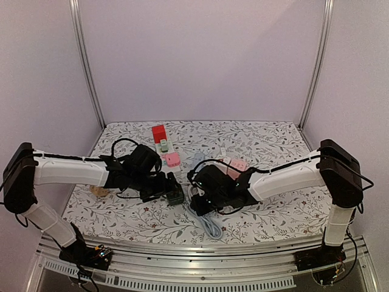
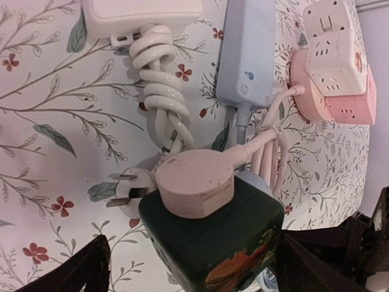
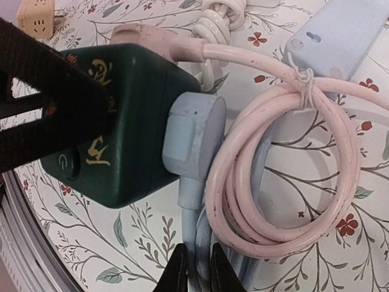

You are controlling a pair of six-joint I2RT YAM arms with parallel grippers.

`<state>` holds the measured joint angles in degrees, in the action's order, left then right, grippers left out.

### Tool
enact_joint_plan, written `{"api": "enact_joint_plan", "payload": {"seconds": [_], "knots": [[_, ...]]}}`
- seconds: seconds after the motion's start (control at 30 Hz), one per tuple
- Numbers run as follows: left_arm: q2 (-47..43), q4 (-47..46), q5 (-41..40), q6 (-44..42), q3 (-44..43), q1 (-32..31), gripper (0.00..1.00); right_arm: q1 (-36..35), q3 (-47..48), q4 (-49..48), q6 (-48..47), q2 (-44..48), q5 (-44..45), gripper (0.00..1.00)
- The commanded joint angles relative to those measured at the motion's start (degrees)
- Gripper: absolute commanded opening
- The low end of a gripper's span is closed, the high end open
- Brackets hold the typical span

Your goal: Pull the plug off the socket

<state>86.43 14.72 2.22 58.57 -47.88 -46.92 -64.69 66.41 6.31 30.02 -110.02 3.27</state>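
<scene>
Right arm point(image 1: 285, 173) reaches inward (claw point(image 3: 196, 266) pinching grey cord point(image 3: 193, 231)).

Soft even light, faint shadows (wrist close-ups sharp).

The table point(image 1: 285, 213), covered in a white cloth printed with leaves and red flowers, carries a dark green cube socket point(image 2: 213, 243) near its front edge. Beside it lie a looped pink cable point(image 3: 228, 182), a pale blue cable point(image 1: 211, 228), a pale blue power strip point(image 2: 246, 55), a coiled white cable point(image 2: 161, 91) and a loose white two-pin plug point(image 2: 130, 190). A pink cube socket point(image 2: 337, 67) sits near the strip, and a beige cube socket point(image 3: 35, 15) sits toward the left.
</scene>
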Motion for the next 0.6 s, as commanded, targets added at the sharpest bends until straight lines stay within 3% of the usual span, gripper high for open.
{"api": "enact_joint_plan", "payload": {"seconds": [0.0, 0.17, 0.4, 0.57], "knots": [[1.5, 1.3, -0.1, -0.8, -2.1, 0.4, 0.93, -1.5, 0.2, 0.5, 0.4, 0.6, -0.6, 0.11], [2.8, 0.9, 1.1, -2.5, -3.7, 0.4, 0.99, -2.1, 0.8, 0.5, 0.4, 0.1, -0.6, 0.1], [4.3, 4.4, -0.7, -4.9, -6.9, 0.3, 1.0, -2.6, 0.9, 0.3, 0.3, 0.1, -0.4, 0.09], [6.1, 5.7, -1.3, -5.3, -8.9, 0.3, 0.92, -2.8, 0.8, 0.3, -0.1, 0.2, -0.2, 0.09]]}}
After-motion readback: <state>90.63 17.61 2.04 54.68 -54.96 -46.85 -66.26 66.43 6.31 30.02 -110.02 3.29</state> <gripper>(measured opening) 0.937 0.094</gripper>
